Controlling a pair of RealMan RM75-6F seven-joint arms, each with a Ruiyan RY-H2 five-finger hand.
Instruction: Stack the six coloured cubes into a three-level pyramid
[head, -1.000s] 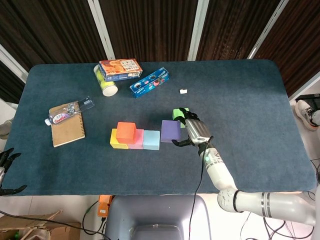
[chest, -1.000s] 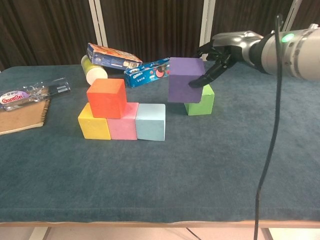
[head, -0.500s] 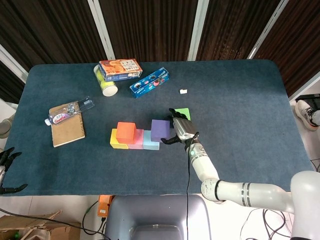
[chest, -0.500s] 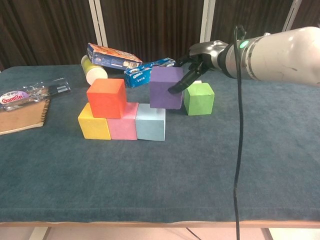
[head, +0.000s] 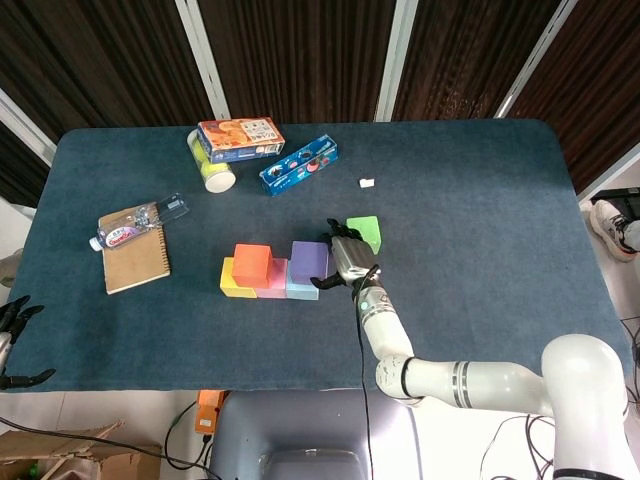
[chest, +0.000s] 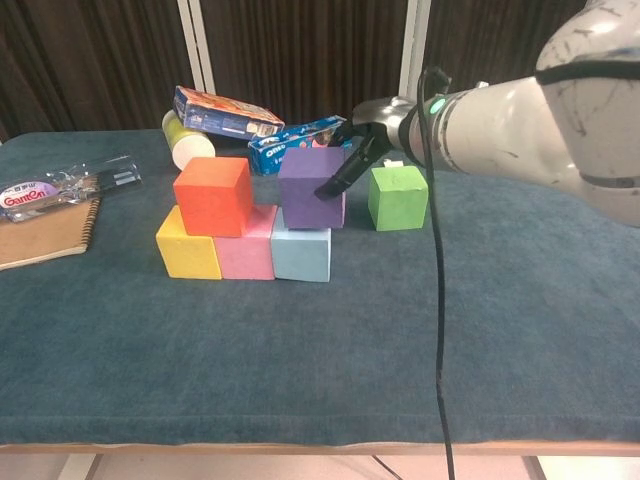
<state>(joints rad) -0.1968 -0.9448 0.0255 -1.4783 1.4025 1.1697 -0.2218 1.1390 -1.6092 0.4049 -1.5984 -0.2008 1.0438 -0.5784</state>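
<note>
Fingers (chest: 335, 183) of right hand (chest: 362, 135) clamp purple cube (chest: 310, 190) over blue cube (chest: 301, 256).

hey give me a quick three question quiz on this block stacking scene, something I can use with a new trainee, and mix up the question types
1. True or false: the green cube is already part of the stack.
2. Multiple choice: which cube does the right robot hand hold? A) orange B) purple C) light blue
3. Fill in: the orange cube sits on the yellow cube and the ____ cube.

Key
1. False; it stands alone on the table, right of the stack.
2. B; the purple cube is over the light blue cube, at second-level height.
3. Pink; the pink cube is the middle of the bottom row.
</note>
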